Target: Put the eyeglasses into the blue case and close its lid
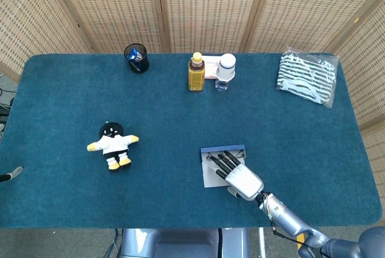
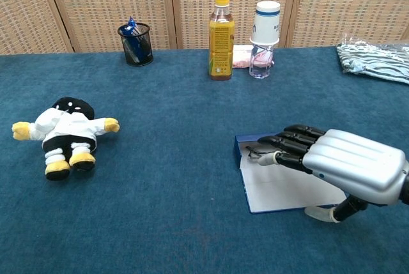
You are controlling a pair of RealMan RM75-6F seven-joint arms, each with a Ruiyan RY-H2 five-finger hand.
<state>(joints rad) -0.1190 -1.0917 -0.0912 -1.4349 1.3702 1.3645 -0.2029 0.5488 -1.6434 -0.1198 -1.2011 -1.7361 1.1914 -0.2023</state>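
Right hand point(image 2: 348, 164) low over the open blue case point(image 2: 281, 190), fingers point(image 2: 289, 148) stretched flat and apart, grasping nothing. Eyeglasses point(image 2: 255, 153) just under and ahead of the fingertips, inside the case by its raised far wall. Left hand out of sight but for a fingertip at the left edge of the head view.

1. Bright, even light from overhead in both views.
2. Shadows are soft and short; a faint one lies under the robot hand point(image 2: 348, 165).
3. Mild sheen on its silver shell.
4. Both views are sharp.
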